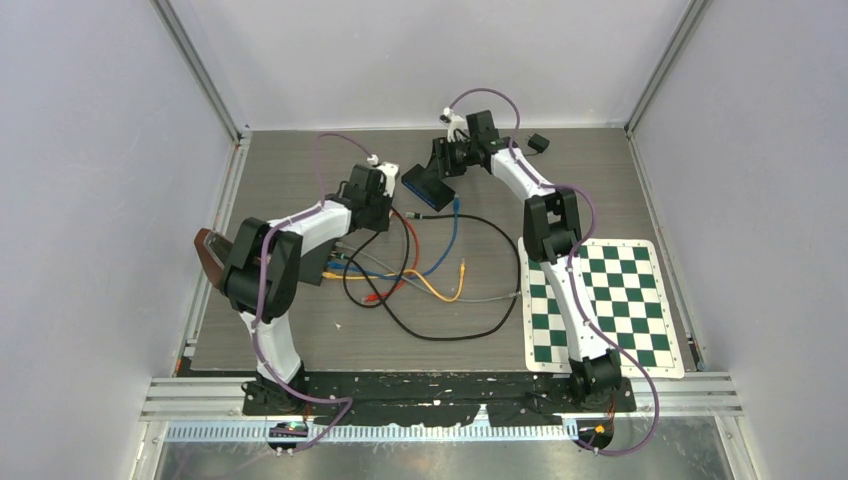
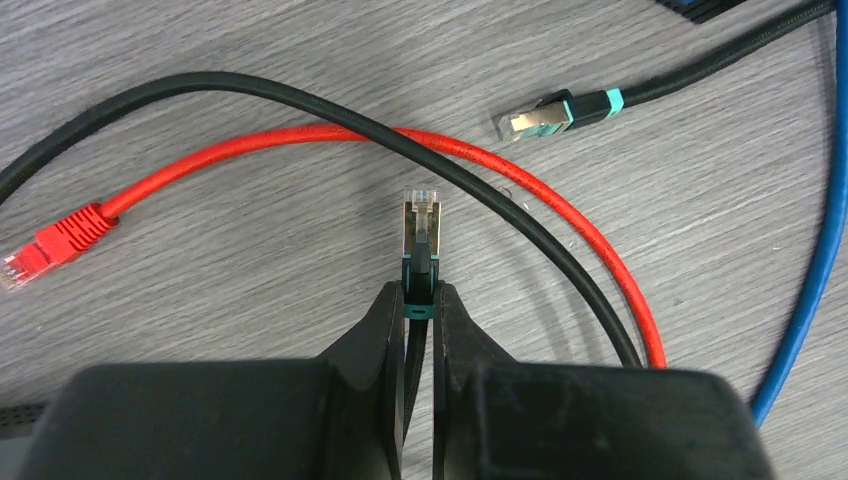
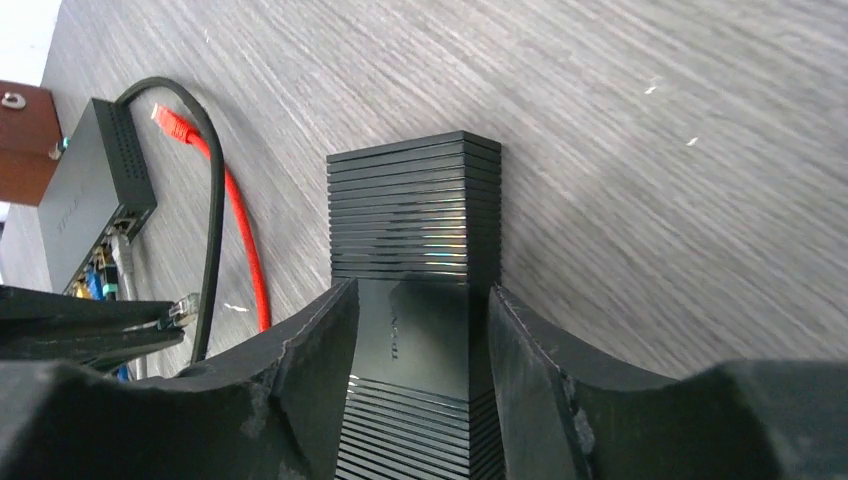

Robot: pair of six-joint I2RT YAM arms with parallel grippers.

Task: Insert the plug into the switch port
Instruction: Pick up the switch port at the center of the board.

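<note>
**Grey desk, plug on the left, switch on the right**

Grey wood-grain desk between pale walls carries a tangle of network cables at its middle, and both our arms reach over it toward the far side.

Our left fingers are pressed together on the teal-banded boot of the plug. It sticks straight out along the line of the fingers, clear tip leading, above a red cable and a black cable. A second, loose plug lies on the desk beyond, pointing the other way.

Our right fingers are clamped on the two long sides of the switch, a black ribbed box that appears held clear of the desk.

From above, the switch sits just right of the left fingers and slightly farther back, with a blue face turned toward them. The right wrist view shows the plug tip low on its left, close to the box and aimed roughly at it. We cannot make out the ports themselves.

We judge the left arm to be the one that closes the gap. The plug's long axis must line up square with a port on the facing side before it is pushed in, while the right arm holds the box steady.
</note>
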